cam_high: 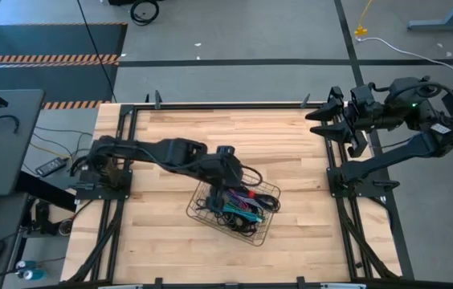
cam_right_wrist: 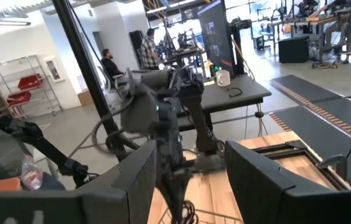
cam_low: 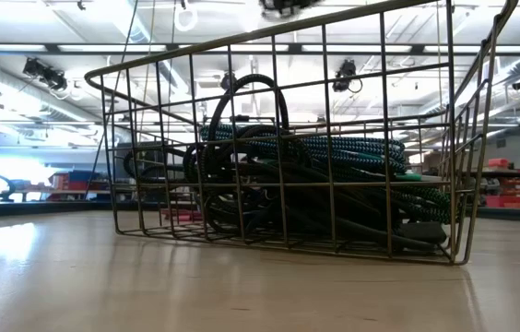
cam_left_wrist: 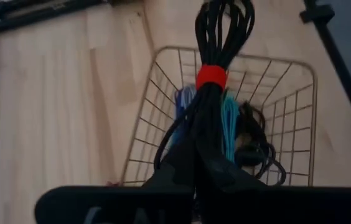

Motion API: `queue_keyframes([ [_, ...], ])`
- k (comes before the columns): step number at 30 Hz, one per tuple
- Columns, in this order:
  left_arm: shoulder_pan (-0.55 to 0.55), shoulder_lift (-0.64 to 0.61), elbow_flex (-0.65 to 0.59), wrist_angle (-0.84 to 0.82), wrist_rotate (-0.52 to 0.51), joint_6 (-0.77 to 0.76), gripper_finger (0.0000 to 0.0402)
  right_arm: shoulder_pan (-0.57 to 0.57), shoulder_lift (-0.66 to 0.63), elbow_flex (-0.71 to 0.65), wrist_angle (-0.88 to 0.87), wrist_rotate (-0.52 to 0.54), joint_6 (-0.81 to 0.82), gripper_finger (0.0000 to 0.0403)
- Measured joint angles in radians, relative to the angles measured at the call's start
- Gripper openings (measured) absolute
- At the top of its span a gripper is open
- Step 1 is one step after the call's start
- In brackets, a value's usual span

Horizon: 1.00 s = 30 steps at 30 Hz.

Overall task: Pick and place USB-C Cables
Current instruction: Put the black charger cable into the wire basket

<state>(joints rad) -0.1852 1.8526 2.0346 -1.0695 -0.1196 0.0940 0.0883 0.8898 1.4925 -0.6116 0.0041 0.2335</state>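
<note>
Left hand [cam_left_wrist: 203,158] clamped on black cable bundle with red tie [cam_left_wrist: 211,78] above wire basket [cam_high: 268,223] of cables [cam_high: 242,207], right hand [cam_high: 323,120] spread, empty, at table [cam_high: 170,128] corner

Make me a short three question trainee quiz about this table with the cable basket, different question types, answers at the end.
1. True or false: the left end effector grips a black cable bundle with a red band.
2. Where is the wire basket? A) on the table B) on the floor
3. Fill in: the right end effector, parked at the table's far right corner, is ____.
Key: 1 true; 2 A; 3 open
</note>
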Motion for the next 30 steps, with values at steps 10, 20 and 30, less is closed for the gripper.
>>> queue_keyframes([
  [10, 0.022, 0.152, 0.0, -0.104, 0.009, -0.018, 0.0, 0.001, 0.0, 0.0, -0.054, -0.005, 0.008, 0.0195],
  [20, 0.074, 0.221, -0.007, -0.089, 0.031, -0.022, 0.0001, 0.001, 0.0, 0.0, -0.09, -0.012, 0.011, 0.0195],
  [30, 0.095, 0.226, -0.146, 0.021, 0.089, -0.022, 0.0001, 0.001, 0.0, 0.0, -0.096, -0.025, 0.011, 0.0195],
])
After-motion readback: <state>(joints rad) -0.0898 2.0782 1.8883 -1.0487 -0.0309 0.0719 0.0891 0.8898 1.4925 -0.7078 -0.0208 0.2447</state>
